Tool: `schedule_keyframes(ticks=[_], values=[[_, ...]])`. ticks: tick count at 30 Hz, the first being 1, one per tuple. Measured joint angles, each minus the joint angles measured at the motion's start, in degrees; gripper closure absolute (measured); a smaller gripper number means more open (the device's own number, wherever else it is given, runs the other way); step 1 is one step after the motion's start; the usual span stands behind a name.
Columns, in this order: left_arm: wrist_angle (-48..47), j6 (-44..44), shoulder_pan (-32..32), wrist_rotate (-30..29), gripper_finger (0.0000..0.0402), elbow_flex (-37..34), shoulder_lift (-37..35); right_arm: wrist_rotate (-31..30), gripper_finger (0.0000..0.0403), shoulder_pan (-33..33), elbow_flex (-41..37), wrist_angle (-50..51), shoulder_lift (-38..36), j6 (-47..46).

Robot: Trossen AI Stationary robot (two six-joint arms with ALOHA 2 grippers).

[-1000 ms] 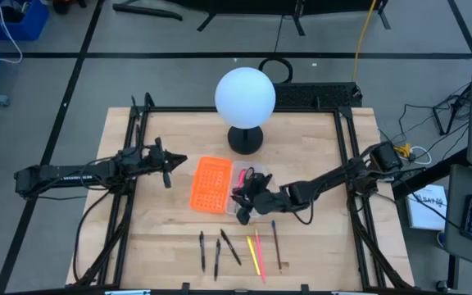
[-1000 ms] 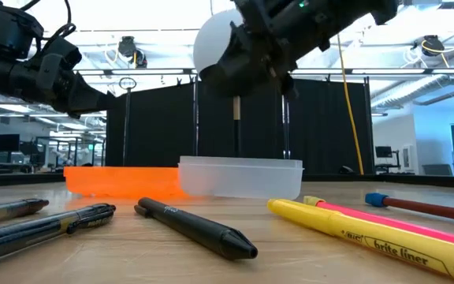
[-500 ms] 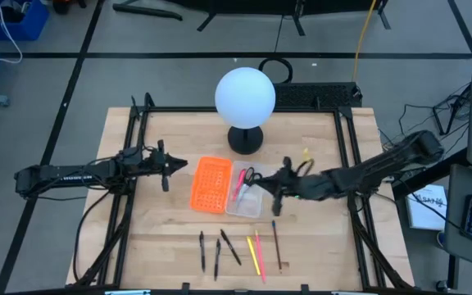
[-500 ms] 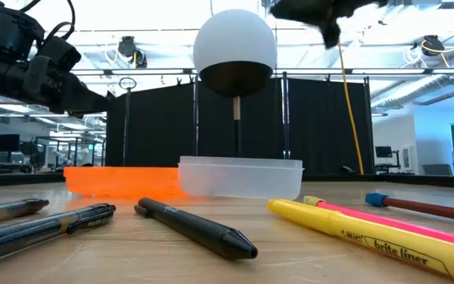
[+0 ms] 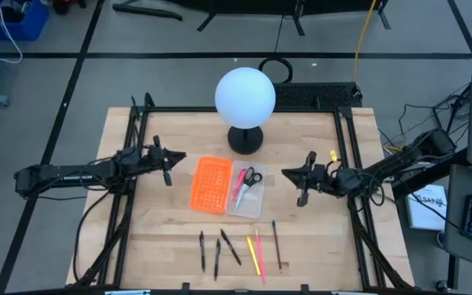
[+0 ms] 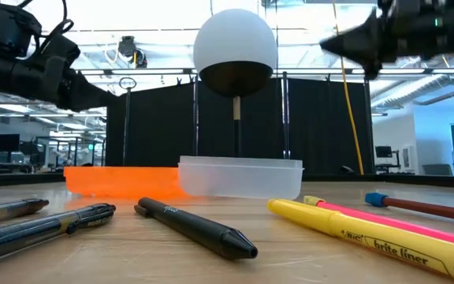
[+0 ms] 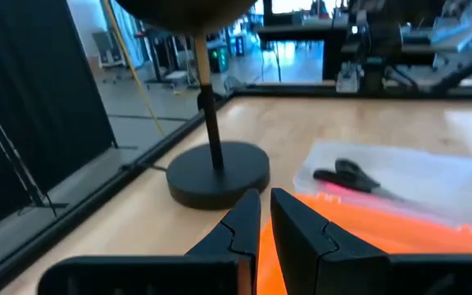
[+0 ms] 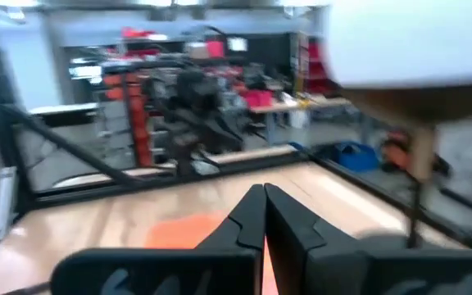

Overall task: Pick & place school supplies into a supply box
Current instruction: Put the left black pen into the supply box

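Note:
The supply box (image 5: 252, 201) is a clear tray at mid-table, beside the orange panel (image 5: 210, 184). Black-handled scissors (image 5: 251, 174) and a pink-red pen (image 5: 240, 188) lie inside it; the left wrist view shows the scissors (image 7: 352, 174) there too. Several pens and pencils lie flat near the table's near edge: black ones (image 5: 230, 246), a yellow one (image 5: 253, 256), a pink one (image 5: 260, 250) and a brown one (image 5: 276, 244). My right gripper (image 5: 289, 173) hovers shut, right of the box. My left gripper (image 5: 173, 160) waits slightly open, left of the orange panel.
A lamp with a white globe (image 5: 245, 97) stands on a black base (image 5: 245, 139) just beyond the box. Black frame rails (image 5: 134, 164) run along the table's left and right sides. Bare wood lies between the box and the row of pens (image 6: 195, 229).
My right gripper has drawn back from low over the supply box toward the table's right edge, rising as it went. With it gone, the scissors and the pink-red pen show lying in the box. My left arm has kept still.

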State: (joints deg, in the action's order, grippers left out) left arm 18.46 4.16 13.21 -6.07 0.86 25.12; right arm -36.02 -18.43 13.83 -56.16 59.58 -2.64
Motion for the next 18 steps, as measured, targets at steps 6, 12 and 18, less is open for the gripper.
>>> schedule_keyframes(ticks=[6,12,18], values=[[3.87,-2.90,0.00,0.16,0.0360,0.00,-0.02,0.08,0.0402,2.13,-6.42,-0.19,-2.82,-4.24],[2.78,-2.56,-0.01,1.70,0.0360,0.00,0.00,0.10,0.0402,2.29,-8.87,-0.69,-3.51,-6.09],[2.70,-7.81,0.00,-0.22,0.0360,0.00,0.00,10.25,0.0402,2.17,-11.31,-5.39,-3.90,-1.06]])
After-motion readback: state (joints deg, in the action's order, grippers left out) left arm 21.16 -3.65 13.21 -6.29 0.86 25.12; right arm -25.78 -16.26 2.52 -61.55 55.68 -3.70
